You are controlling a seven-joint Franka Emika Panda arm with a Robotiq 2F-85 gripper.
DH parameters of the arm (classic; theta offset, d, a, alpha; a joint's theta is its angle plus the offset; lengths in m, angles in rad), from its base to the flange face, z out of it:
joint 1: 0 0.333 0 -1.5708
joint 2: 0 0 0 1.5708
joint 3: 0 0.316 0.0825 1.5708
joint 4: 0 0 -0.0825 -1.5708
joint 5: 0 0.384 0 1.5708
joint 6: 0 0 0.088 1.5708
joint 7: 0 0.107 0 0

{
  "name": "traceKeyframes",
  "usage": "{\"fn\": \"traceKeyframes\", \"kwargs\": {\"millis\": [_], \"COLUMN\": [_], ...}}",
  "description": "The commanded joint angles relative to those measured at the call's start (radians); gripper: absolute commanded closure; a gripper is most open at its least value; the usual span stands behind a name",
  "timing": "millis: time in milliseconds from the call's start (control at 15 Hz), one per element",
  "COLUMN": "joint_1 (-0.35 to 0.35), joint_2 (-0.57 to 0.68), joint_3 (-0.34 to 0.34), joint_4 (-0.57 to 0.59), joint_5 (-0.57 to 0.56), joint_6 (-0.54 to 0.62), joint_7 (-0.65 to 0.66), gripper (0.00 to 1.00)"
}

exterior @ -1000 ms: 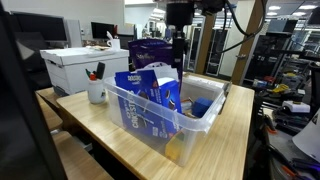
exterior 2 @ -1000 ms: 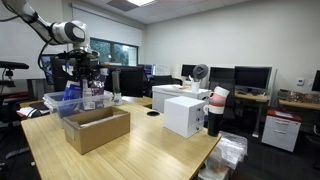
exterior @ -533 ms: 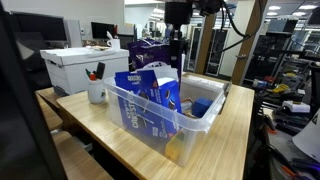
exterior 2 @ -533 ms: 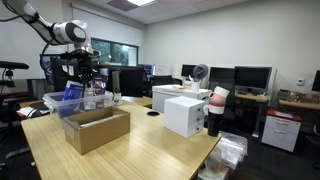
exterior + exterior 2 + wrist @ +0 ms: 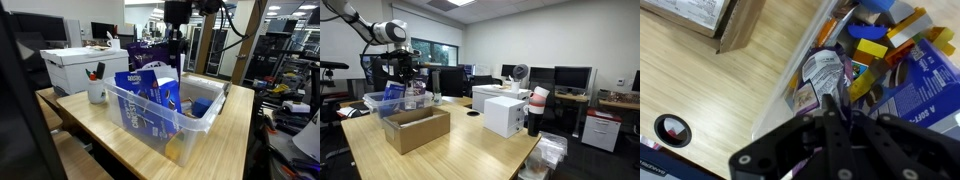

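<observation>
Over the last second the pincer (image 5: 837, 100) has drawn its fingers from roughly half apart to fully together, while the arm has hardly shifted in either exterior view (image 5: 178, 48). In the wrist view the fingertips now meet right over the top end of the purple bag (image 5: 825, 70) with the white label, which lies inside the clear bin (image 5: 150, 125). Judging by this, a grasp at the bag has just been made, but whether anything is actually pinched cannot be told. Coloured blocks (image 5: 880, 45) and a blue box (image 5: 140, 100) crowd close around the bag, and the bin's wall stands just to its left, so there is little free room there. On the tabletop (image 5: 235, 140) an open cardboard box (image 5: 417, 128) sits near the bin. A white box (image 5: 70, 65) and a mug (image 5: 97, 92) of pens stand further left.
</observation>
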Motion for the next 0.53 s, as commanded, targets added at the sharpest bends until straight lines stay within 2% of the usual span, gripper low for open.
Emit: {"fn": "traceKeyframes", "kwargs": {"millis": [0,400,467], "joint_1": [0.004,0.010,0.009], "joint_2": [-0.025,-0.022,-0.021], "joint_3": [0.012,0.035,0.035], "joint_4": [0.025,0.086,0.088], "joint_5": [-0.014,-0.017,-0.015], "joint_6": [-0.037,-0.092,-0.095], "joint_7": [-0.009,0.003,0.004], "gripper": [0.95,0.95,0.89]}}
